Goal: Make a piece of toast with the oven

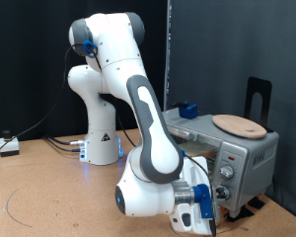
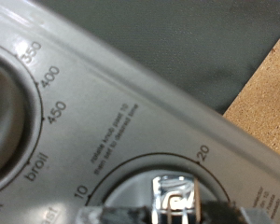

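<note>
The silver-grey oven stands at the exterior view's right, with its knob panel facing the arm. My gripper is pressed up to that panel at a lower knob. The wrist view is filled by the oven's panel, with a temperature dial marked 350 to broil and a timer scale reading 10 and 20. A shiny timer knob sits between my grey fingers, and the gripper is shut on it. The piece of toast is out of view.
A round tan wooden plate lies on the oven's top, with a small blue object to its left. A black stand rises behind the oven. A small box with cables sits at the exterior view's left on the brown tabletop.
</note>
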Controlling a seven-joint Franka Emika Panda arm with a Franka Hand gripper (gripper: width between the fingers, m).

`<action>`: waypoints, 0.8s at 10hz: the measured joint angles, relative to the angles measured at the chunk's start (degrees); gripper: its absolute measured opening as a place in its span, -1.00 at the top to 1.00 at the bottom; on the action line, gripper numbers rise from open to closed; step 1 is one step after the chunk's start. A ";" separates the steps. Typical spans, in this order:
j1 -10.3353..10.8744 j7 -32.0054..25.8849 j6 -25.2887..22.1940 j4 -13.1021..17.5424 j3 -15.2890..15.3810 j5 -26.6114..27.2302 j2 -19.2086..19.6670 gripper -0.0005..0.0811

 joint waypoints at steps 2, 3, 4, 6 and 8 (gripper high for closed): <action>0.00 0.84 0.67 0.19 -0.23 -0.39 -0.04 0.72; 0.00 1.20 0.69 0.25 -0.46 -0.84 -0.07 0.29; 0.00 1.68 0.69 0.33 -0.74 -1.44 -0.07 0.29; -0.13 3.38 0.68 0.42 -1.57 -2.77 -0.37 -0.16; -0.83 6.70 0.60 0.46 -3.04 -3.51 -1.96 -0.52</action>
